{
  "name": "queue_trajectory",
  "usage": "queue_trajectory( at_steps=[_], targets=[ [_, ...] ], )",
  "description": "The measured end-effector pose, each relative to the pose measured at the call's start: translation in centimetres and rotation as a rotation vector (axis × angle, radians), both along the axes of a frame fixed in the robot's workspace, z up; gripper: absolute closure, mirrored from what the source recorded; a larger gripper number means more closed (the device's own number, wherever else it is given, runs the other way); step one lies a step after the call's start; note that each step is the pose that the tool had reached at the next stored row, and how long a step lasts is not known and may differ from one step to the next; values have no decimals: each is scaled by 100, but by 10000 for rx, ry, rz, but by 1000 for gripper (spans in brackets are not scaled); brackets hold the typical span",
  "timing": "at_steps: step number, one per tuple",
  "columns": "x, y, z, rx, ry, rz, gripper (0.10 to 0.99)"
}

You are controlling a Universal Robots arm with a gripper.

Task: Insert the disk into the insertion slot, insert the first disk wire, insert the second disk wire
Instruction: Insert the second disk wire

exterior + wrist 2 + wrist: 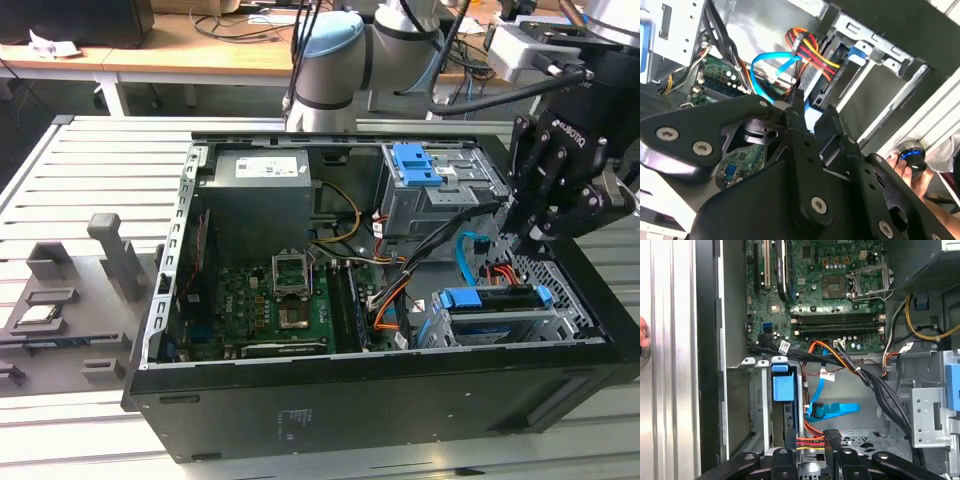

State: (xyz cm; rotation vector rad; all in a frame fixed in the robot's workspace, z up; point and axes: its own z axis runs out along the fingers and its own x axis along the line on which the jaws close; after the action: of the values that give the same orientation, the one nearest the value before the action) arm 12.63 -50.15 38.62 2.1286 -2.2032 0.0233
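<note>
The disk, in its blue carrier, sits inside the insertion slot, the low grey cage at the near corner of the open computer case on the exterior view's right. My black gripper hangs just above the far end of that cage. In the first wrist view the gripper is directly over the orange-and-red wire bundle, beside the disk's blue carrier. The second disk wire, flat and light blue, curves close by, its dark plug next to the disk. It also arcs beyond the gripper as a blue loop.
A taller grey cage with a blue latch stands behind the slot. Thick black cables cross between it and the green motherboard. A person's hand rests outside the case wall. Grey fixtures lie on the table at the exterior view's left.
</note>
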Motion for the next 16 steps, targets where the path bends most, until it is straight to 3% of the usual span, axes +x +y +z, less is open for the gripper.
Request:
queue_trajectory(
  at_steps=[1, 3, 7, 12, 15, 16],
  targets=[
    [-130, 3, -13, 0, -1, 0, 725],
    [-226, 26, -48, 0, -1, 1, 725],
    [-274, 52, -117, 0, -1, 50, 725],
    [-277, 53, -123, 0, -1, 96, 725],
    [-277, 53, -123, -1, -1, 106, 804],
    [-277, 53, -123, -1, -1, 111, 925]
  ],
)
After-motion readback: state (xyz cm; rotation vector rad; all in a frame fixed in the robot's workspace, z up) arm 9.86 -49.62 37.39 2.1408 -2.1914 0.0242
